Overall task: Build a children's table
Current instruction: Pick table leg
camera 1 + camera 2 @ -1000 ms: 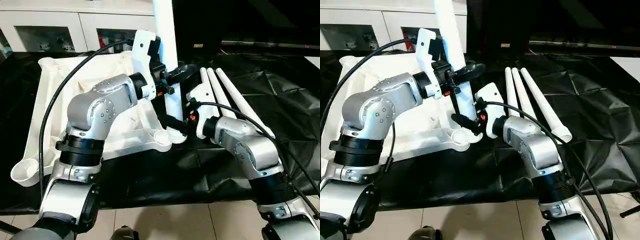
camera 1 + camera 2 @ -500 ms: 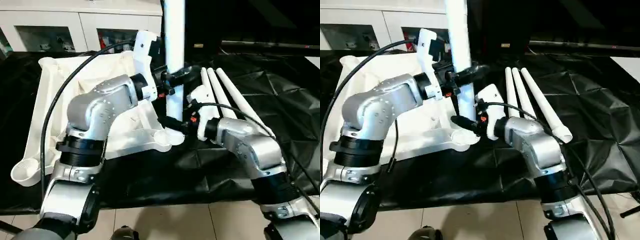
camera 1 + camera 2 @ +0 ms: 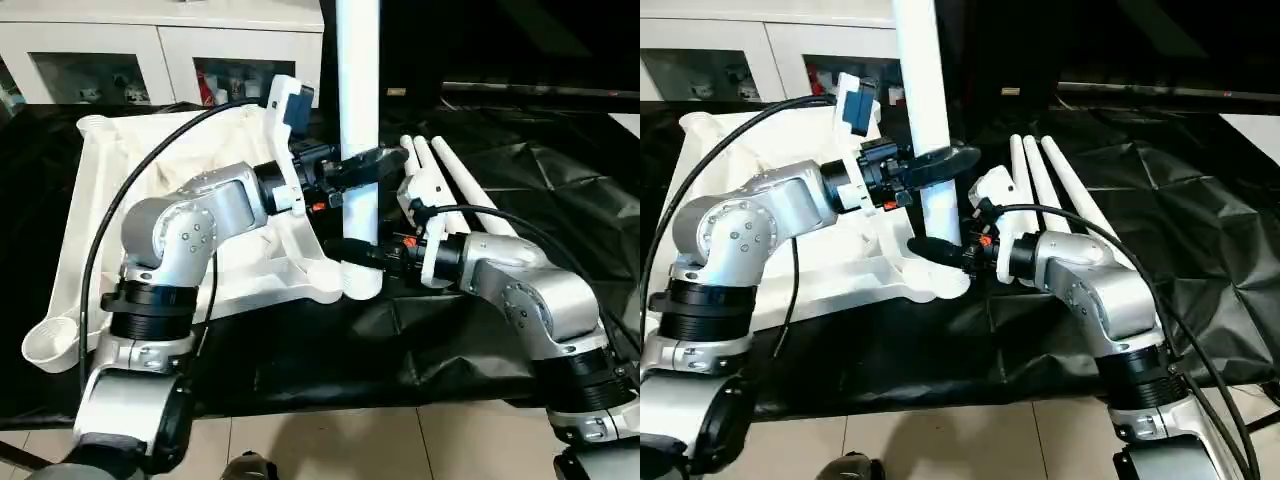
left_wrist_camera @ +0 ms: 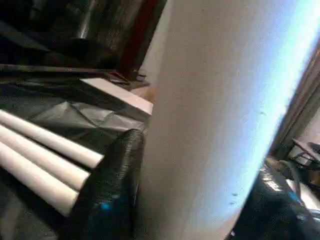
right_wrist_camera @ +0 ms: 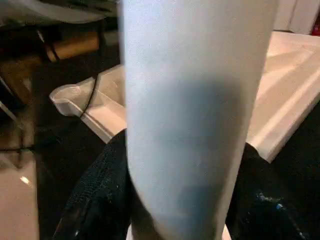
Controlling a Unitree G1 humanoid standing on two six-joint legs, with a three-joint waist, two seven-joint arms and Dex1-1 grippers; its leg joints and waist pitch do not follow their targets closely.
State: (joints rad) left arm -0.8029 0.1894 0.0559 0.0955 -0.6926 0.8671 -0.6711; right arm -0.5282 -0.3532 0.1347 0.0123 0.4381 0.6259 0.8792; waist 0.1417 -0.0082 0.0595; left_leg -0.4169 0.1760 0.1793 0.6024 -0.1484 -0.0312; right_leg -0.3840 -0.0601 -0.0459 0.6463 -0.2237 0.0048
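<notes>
Bright overhead light; glare on black sheet (image 3: pixel 560 190); wrist views blurred, close-up defocused.

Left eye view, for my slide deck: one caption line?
Both grippers hold a white leg upright at the tabletop's corner socket.

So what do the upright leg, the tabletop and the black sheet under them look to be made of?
The leg: smooth white plastic tube by the look, with a soft sheen. The tabletop: matte white moulded plastic, ribbed, with round corner sockets. The sheet: thin glossy black film, creased and catching light, probably plastic.
</notes>
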